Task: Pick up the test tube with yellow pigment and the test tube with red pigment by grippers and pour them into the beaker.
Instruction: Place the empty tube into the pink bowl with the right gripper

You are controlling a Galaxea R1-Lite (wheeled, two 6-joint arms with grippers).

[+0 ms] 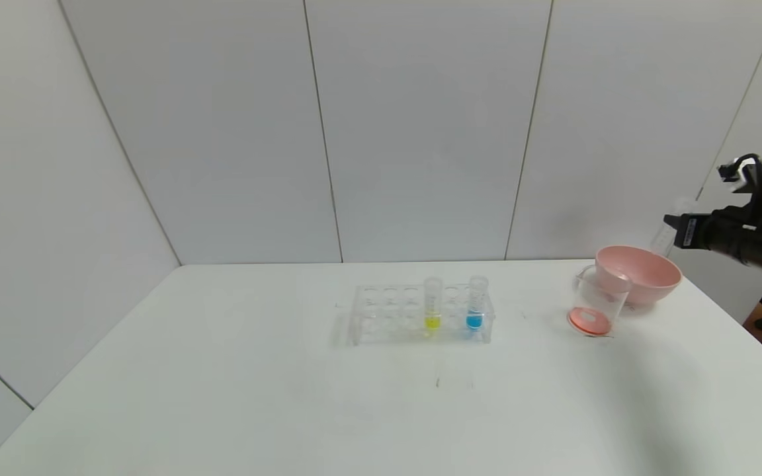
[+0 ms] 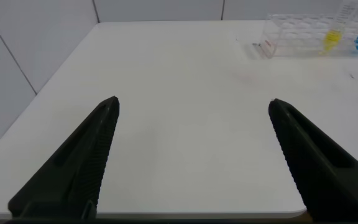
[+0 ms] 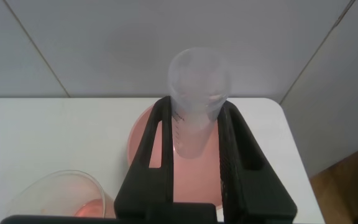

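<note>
Jaws of the right gripper (image 1: 675, 228) clench an emptied test tube (image 3: 194, 106) above the pink bowl (image 1: 642, 274).

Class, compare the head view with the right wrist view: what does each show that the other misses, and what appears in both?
Only the head view shows the clear rack holding the yellow tube and the blue tube.

Only the right wrist view shows up close that the right gripper is shut on an emptied tube above the pink bowl.

Both show the bowl, the beaker with red liquid, the white table and the right gripper.
</note>
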